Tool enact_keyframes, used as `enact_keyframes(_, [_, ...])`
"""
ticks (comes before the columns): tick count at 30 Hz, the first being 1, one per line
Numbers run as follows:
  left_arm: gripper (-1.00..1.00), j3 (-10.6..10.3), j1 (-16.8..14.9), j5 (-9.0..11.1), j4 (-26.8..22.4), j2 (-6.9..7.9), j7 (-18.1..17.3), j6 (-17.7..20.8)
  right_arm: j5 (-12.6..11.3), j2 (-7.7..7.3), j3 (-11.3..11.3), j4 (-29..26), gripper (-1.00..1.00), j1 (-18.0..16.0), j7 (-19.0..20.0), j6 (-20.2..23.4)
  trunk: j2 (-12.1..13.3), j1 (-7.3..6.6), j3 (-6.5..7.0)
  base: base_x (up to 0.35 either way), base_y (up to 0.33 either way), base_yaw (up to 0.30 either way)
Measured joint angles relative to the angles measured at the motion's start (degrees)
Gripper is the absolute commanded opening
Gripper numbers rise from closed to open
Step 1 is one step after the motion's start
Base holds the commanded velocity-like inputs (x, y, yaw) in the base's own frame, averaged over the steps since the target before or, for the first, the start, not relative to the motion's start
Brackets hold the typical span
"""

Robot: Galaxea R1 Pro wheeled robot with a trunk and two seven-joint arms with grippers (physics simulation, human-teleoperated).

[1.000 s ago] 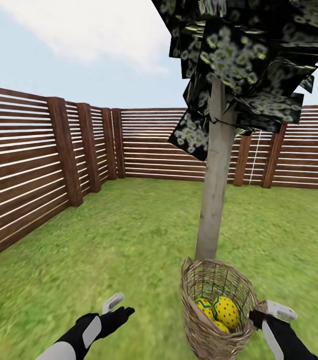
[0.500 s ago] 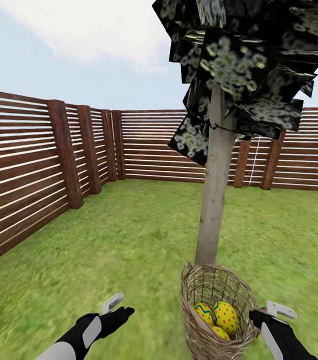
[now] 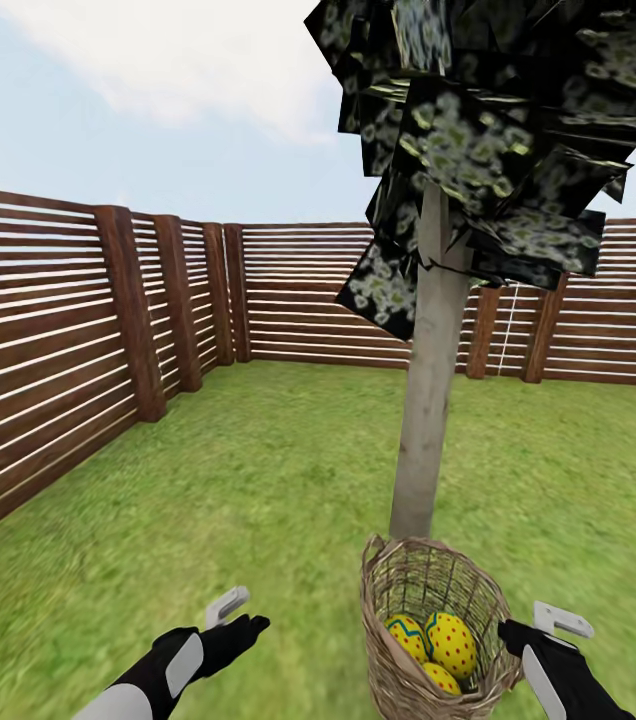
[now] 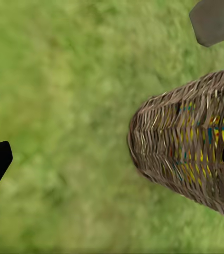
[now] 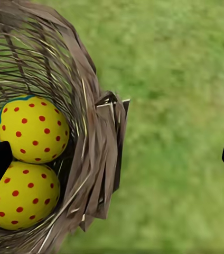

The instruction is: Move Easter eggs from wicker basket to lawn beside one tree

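The wicker basket (image 3: 428,625) stands on the lawn (image 3: 258,470) right in front of the tree (image 3: 428,400), a pale trunk under a dark crown. Three yellow Easter eggs lie inside: a red-dotted egg (image 3: 453,643), an egg with a blue zigzag (image 3: 405,635) and a third egg (image 3: 441,678) beneath them. My right gripper (image 3: 520,632) is open at the basket's right rim. In the right wrist view the right gripper (image 5: 112,159) straddles the rim's loop handle (image 5: 112,114), beside a dotted egg (image 5: 33,129). My left gripper (image 3: 250,622) hangs open over grass, left of the basket (image 4: 191,148).
A dark brown slatted fence (image 3: 68,330) encloses the garden on the left and along the back (image 3: 308,290). Open grass stretches to the left of the tree and behind it.
The whole picture has shifted slightly downward, so the camera moved. Basket, eggs and tree keep their places relative to each other. Both grippers hold about the same pose.
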Motion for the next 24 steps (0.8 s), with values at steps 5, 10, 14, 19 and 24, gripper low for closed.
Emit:
enact_keyframes(5, [1.00,0.00,0.01,-0.01,0.08,-0.01,0.00,-0.04,0.00,0.00,0.00,0.00,1.00,0.00,0.00,0.00,2.01,-1.10,0.90,0.000,0.000,0.000])
enact_keyframes(10, [1.00,0.00,0.00,-0.01,0.09,-0.02,0.00,-0.04,0.00,0.00,0.00,0.00,1.00,-0.01,0.00,0.00,4.01,-2.20,1.80,0.000,0.000,0.000])
enact_keyframes(14, [1.00,0.00,0.01,-0.01,0.10,-0.02,0.06,-0.04,0.00,0.00,0.00,0.00,1.00,0.01,0.00,0.00,5.62,-3.08,2.51,0.000,0.000,0.000])
enact_keyframes(19, [1.00,0.00,0.00,-0.01,0.10,-0.02,0.39,-0.04,0.00,0.02,0.06,0.07,1.00,0.00,0.00,0.04,7.62,-4.17,3.41,0.000,0.000,0.000])
enact_keyframes(24, [1.00,0.00,0.00,-0.01,0.10,-0.02,0.47,-0.04,0.00,0.00,0.08,0.08,1.00,-0.01,0.00,0.01,9.63,-5.26,4.31,-0.075,0.000,0.000])
